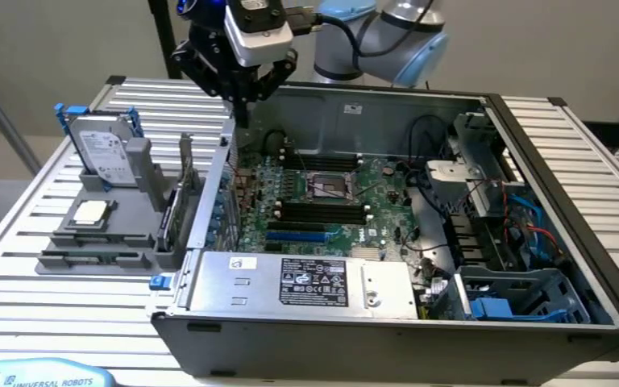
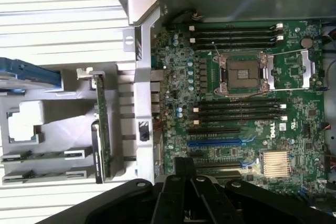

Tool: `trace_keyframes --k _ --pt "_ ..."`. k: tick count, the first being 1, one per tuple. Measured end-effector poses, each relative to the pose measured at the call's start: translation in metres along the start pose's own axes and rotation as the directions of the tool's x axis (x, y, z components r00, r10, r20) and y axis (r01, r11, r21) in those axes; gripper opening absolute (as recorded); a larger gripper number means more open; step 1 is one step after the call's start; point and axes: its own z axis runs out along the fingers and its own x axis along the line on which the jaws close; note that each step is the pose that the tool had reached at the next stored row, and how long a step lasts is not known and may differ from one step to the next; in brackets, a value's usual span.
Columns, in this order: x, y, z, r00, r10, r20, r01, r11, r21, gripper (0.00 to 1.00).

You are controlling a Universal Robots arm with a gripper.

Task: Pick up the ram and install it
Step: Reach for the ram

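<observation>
One gripper (image 1: 243,113) hangs vertical above the case (image 1: 396,103).

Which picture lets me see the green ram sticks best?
The wrist view: it looks straight down on the two ram sticks in the gray holder, so their length shows clearly. The exterior view catches the ram sticks at a slant, thin and dark.

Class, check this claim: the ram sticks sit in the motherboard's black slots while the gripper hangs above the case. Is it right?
Not quite. The black slots are empty; the ram sticks lie in the grey holder beside the case, as the wrist view shows. The gripper does hang above the case.
</observation>
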Motion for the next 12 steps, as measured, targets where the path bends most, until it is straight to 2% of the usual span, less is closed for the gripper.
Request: trace_keyframes --k 12 --pt "0.054 -0.0046 0.0005 1.0 0.0 0.0 0.0 1.0 0.0 0.11"
